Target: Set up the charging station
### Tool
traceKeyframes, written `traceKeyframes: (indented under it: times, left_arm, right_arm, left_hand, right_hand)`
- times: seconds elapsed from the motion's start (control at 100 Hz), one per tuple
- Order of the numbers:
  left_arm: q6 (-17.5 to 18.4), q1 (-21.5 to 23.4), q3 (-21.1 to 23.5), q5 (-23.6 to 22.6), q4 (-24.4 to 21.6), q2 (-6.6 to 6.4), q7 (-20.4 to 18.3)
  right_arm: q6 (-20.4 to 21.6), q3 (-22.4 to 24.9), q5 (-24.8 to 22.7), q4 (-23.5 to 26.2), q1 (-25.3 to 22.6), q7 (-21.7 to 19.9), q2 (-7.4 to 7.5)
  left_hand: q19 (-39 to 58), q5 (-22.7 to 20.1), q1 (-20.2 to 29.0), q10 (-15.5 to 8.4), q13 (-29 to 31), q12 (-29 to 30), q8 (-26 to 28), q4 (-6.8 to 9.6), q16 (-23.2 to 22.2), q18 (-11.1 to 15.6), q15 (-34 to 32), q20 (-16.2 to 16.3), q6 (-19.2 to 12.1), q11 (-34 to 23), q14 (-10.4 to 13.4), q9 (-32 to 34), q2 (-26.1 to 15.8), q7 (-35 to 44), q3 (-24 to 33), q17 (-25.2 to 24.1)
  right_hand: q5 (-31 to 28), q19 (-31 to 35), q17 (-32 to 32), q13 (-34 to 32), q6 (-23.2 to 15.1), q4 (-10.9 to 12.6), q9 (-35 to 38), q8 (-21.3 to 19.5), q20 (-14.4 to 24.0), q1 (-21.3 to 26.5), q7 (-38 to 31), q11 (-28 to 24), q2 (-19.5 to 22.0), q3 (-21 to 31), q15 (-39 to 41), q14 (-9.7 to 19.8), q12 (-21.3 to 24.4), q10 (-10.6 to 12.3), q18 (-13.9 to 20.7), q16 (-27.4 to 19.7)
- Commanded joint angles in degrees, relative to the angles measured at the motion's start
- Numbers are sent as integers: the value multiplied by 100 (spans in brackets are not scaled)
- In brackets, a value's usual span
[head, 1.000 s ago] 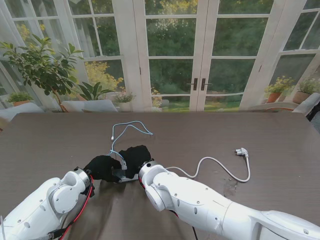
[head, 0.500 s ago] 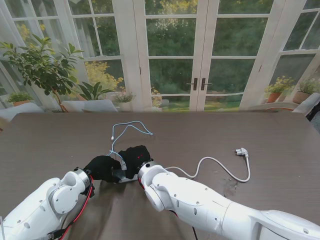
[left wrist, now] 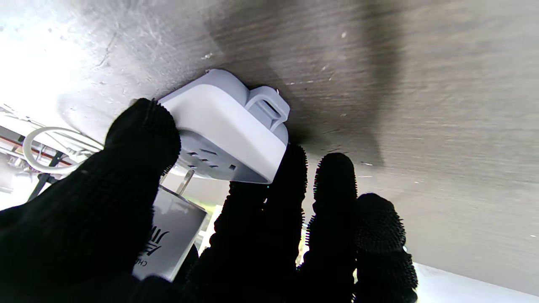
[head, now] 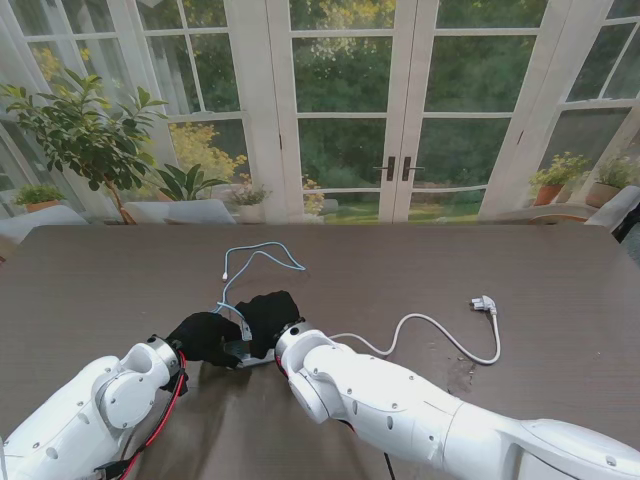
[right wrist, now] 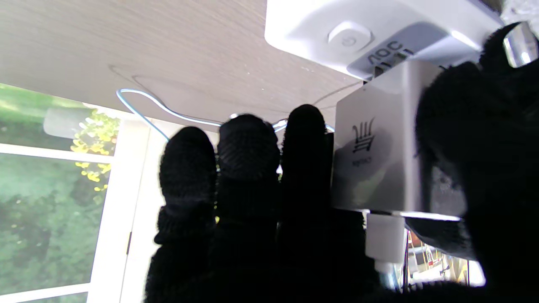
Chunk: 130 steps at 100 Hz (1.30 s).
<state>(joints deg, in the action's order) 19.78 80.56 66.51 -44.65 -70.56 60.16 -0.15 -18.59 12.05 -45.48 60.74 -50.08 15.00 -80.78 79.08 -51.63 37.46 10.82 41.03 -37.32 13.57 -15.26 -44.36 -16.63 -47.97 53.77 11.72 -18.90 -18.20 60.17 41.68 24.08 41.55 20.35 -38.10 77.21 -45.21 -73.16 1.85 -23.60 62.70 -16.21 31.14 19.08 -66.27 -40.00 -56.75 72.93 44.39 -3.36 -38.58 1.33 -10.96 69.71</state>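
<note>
My two black-gloved hands meet near the table's front. In the left wrist view a white power strip (left wrist: 227,126) lies on the table, and my left hand (head: 203,336) is shut on it, thumb (left wrist: 139,139) on one side and fingers on the other. My right hand (head: 268,318) is shut on a white charger block (right wrist: 379,155), its prongs at the power strip's (right wrist: 370,33) socket face; from the left wrist the charger (left wrist: 172,235) shows its prongs partly in. A white USB connector (right wrist: 381,240) sits in the charger. The strip is mostly hidden in the stand view.
The strip's white cord (head: 440,330) curves right to its plug (head: 484,303) lying on the table. A thin blue cable (head: 255,258) loops farther from me than the hands. Glass doors and potted plants stand beyond the table's far edge.
My right hand has held still with the charger. The left hand and the cables have stayed put.
</note>
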Motion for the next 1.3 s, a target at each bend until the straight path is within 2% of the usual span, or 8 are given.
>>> traceKeyframes:
  times: [0.0,0.08,0.15,0.18,0.33,0.94,1.29]
  left_arm:
    - [-19,130,-17,-61,82,-25,-212]
    - [-24,148,2,-85,59,-31,-225]
    - [-29,164,21,-101,36,-35,-242]
    - [-30,170,29,-112,26,-38,-249]
    - [-33,198,74,-158,-22,-51,-294]
    - [-2,214,95,-247,-54,-67,-308]
    - [0,189,43,-274,-36,-60,-240]
  right_arm:
    - [46,-42,-53,13,-6,-125,40]
    - [38,-51,-75,35,-2,-143,52]
    - [15,-61,-91,42,-4,-145,47]
    - [7,-69,-100,39,0,-146,44]
    - [-14,-77,-98,-4,-5,-115,17]
    - [58,-66,-65,-76,-12,-31,-13]
    - [-8,-31,-28,-66,-51,-7,-22]
  left_hand:
    - [333,-710,953,51,163,-287,25,172,-52,107,-178,118,-547,-116,-62,359,-348,1273,537,38]
    - [326,-708,1162,46,179,-753,-27,184,-47,87,-186,108,-564,43,-61,470,-377,1332,712,35]
    - [320,-719,1356,20,182,-819,-28,229,-46,85,-185,104,-602,74,-45,528,-415,1347,848,26]
    - [312,-716,1438,3,179,-986,-45,184,-40,90,-176,95,-610,276,-37,598,-432,1359,958,24]
    - [277,-731,1773,-25,170,-1052,-25,253,-42,101,-155,77,-691,401,-26,614,-495,1395,1208,-16]
    - [298,-858,2001,-148,409,-1298,-2,285,-345,109,81,-30,-789,723,-56,878,-309,1384,1326,61]
    - [331,-1043,2020,-214,522,-1336,91,300,-369,94,84,-54,-911,681,-57,1072,-285,1546,1306,124]
  right_hand:
    - [-667,294,-33,-183,-1821,462,43,-650,97,753,-1160,-10,934,652,108,29,-59,143,156,-3430]
    - [-663,292,-32,-186,-1826,464,42,-655,96,753,-1157,-8,937,657,111,33,-59,153,163,-3428]
    - [-665,292,-32,-186,-1827,463,38,-662,96,748,-1157,-8,936,656,115,37,-60,154,165,-3426]
    - [-664,292,-32,-186,-1828,463,41,-663,96,743,-1156,-11,940,654,115,55,-62,151,169,-3427]
    - [-662,291,-32,-184,-1830,463,32,-670,95,745,-1153,-7,931,657,117,35,-58,141,171,-3427]
    - [-662,298,-47,-187,-1838,455,40,-673,94,741,-1153,-16,926,667,127,51,-57,148,196,-3427]
    - [-675,311,-72,-188,-1827,449,54,-672,95,743,-1165,-21,916,685,154,47,-55,149,178,-3423]
